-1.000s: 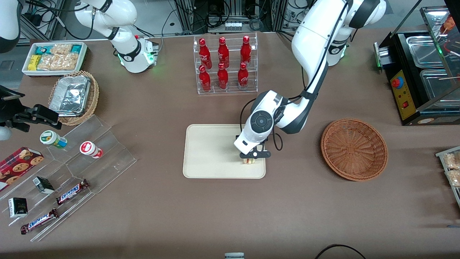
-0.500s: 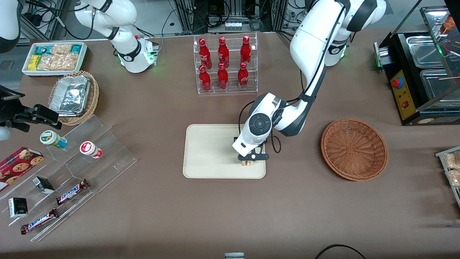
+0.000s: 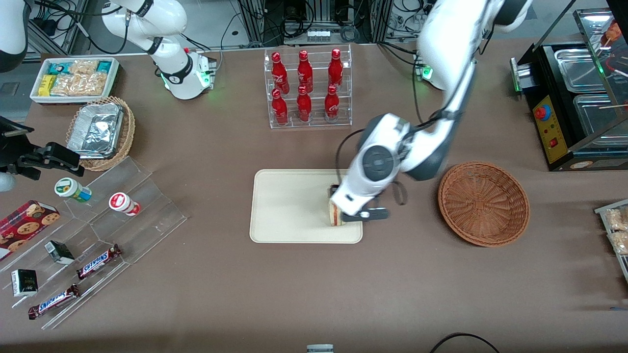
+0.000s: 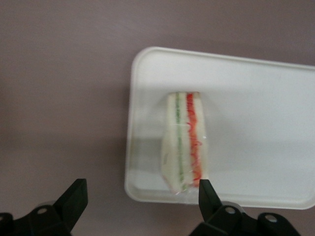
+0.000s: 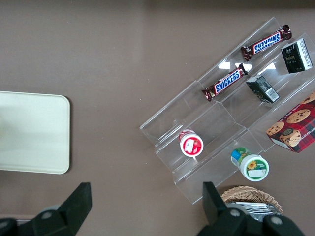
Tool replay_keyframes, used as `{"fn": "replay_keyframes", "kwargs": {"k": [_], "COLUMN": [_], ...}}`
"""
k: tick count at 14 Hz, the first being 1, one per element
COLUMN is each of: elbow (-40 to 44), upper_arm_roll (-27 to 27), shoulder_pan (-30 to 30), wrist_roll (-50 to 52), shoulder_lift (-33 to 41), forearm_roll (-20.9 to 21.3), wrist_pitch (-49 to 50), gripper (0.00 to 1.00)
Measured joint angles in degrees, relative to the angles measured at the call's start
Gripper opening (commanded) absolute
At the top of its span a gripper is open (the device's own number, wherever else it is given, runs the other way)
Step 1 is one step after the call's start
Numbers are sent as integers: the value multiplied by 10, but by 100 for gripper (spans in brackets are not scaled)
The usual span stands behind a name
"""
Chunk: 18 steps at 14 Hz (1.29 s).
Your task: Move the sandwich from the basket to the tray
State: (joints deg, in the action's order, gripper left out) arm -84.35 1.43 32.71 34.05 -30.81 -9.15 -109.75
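The sandwich point(image 3: 335, 214) point(image 4: 186, 142), a pale wedge with red and green filling lines, lies on the cream tray point(image 3: 289, 206) point(image 4: 256, 123) close to the tray's rim on the basket's side. My left gripper point(image 3: 365, 214) point(image 4: 141, 191) hangs open above that rim, raised off the sandwich, with nothing between its fingers point(image 4: 74, 196). The reddish-brown wicker basket point(image 3: 483, 203) stands beside the tray toward the working arm's end and holds nothing.
A clear rack of red bottles point(image 3: 306, 88) stands farther from the front camera than the tray. Toward the parked arm's end are an acrylic snack stand point(image 3: 98, 235), a tan basket with a foil container point(image 3: 100, 132) and a white snack bin point(image 3: 73, 78). A black appliance point(image 3: 574, 98) sits at the working arm's end.
The gripper has let go of the sandwich, risen, and shifted toward the basket. The sandwich stays on the tray.
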Motion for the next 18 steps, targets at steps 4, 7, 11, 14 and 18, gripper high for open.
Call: {"fn": "replay_keyframes", "kwargs": {"k": [4,7,11,14,18], "elbow": [-26,-54,-62,-65,-66], "upper_arm_roll": [7,8,9,7,-8], "shoulder_pan": [-88,-159,-226,-228,-263], "wrist_roll": [-41,-93,-136,-138,-163], "shoulder_lift": [99,160,227,273,339], "forearm_roll": [39,49,81,98,100], "wrist_pitch": [60,98,169,194,252], "gripper": [100,100,100,100,100]}}
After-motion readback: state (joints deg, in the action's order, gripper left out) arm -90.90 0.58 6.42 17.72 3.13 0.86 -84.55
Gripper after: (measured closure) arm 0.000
